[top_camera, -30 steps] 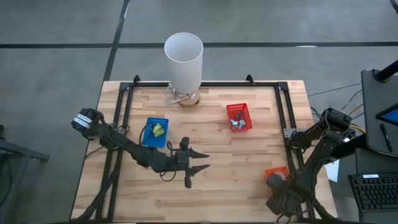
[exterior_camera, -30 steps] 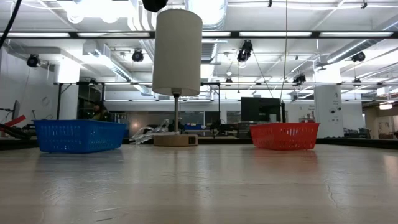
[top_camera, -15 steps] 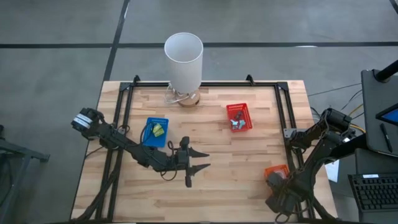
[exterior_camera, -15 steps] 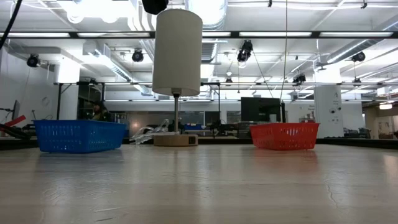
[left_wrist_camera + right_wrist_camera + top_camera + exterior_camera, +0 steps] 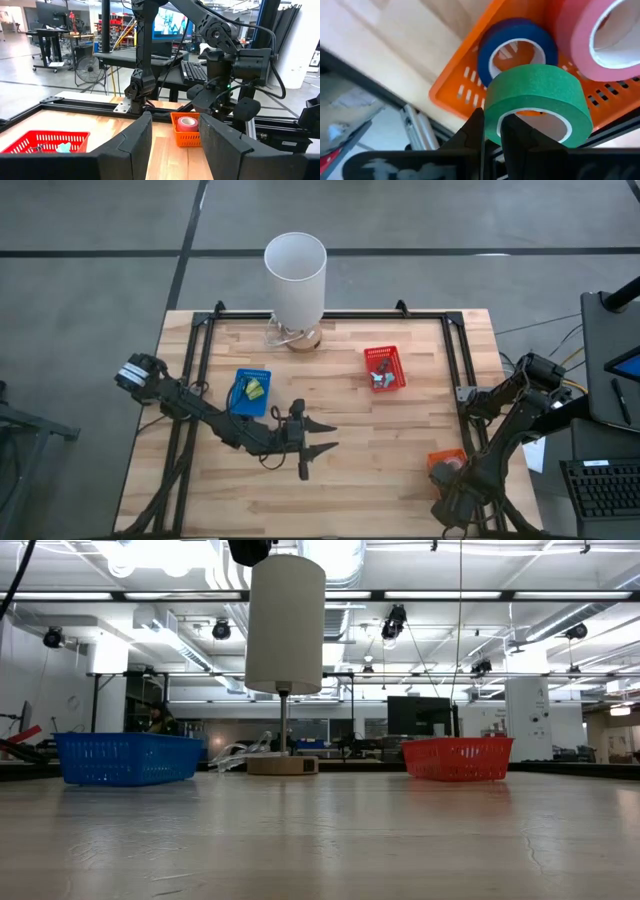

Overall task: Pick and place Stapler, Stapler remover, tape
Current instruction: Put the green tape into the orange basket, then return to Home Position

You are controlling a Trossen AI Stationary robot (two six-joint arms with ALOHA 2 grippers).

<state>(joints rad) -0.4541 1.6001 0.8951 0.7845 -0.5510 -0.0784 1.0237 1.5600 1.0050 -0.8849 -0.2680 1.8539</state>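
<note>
An orange basket (image 5: 470,75) at the table's near right holds a blue tape roll (image 5: 517,45) and a pink tape roll (image 5: 605,40). My right gripper (image 5: 492,132) hangs over that basket (image 5: 447,457), pointing steeply down, shut on a green tape roll (image 5: 535,95). My left gripper (image 5: 335,437) waits level over the table's middle, open, with nothing between its fingers (image 5: 132,145). It faces the orange basket (image 5: 186,135). I cannot make out the stapler or the stapler remover for certain. My right gripper pinches the green roll's wall (image 5: 492,120) at its rim, with one finger seemingly inside the ring's hole and the other outside. The fingers come from above, slanting down. The roll sits tilted over the blue roll; I cannot tell whether it is lifted clear.
A red basket (image 5: 384,368) with small grey pieces stands far right of the middle. A blue basket (image 5: 250,392) holding a yellow-green piece stands to the left. A lamp with a white shade (image 5: 296,270) stands at the far edge. Black rails (image 5: 455,360) frame the table.
</note>
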